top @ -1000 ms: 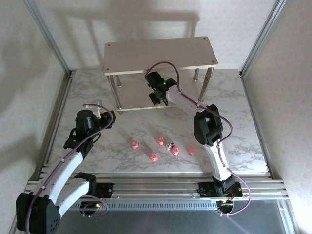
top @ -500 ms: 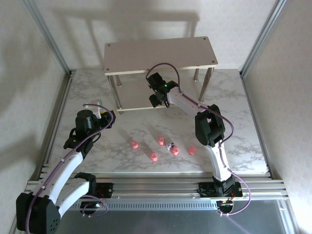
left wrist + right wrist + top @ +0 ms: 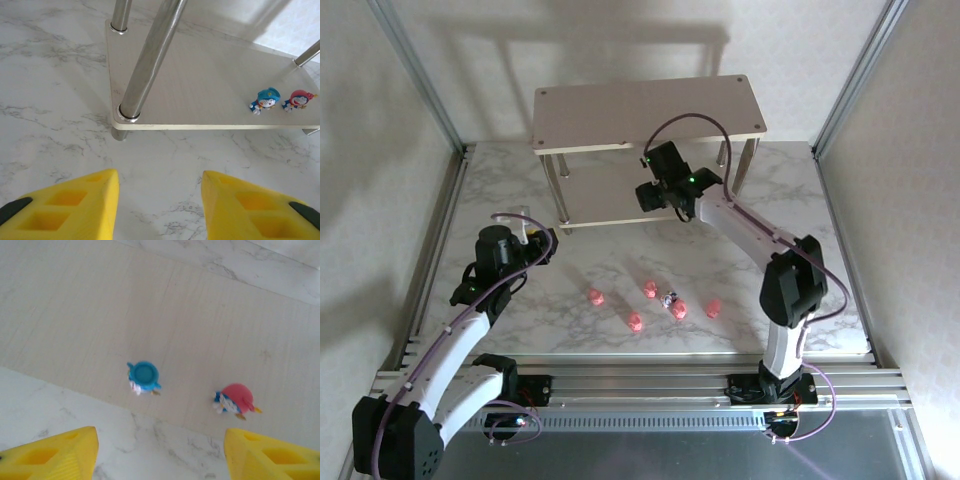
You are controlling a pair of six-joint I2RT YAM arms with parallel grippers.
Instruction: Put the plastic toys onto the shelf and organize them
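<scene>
On the shelf (image 3: 200,95), blue toy (image 3: 265,100) beside red toy (image 3: 299,100), both upright (right end effector (image 3: 161,450) released)

The top external camera looks steeply down from behind the arm bases, with the shelf (image 3: 648,112) far off. The left wrist camera sits low over the surface (image 3: 50,125), facing the shelf's front-left leg (image 3: 150,60). The right wrist camera looks straight down, close above the lower board (image 3: 200,315). Both wrist views share the blue figurine (image 3: 265,98) and red figurine (image 3: 299,99).
</scene>
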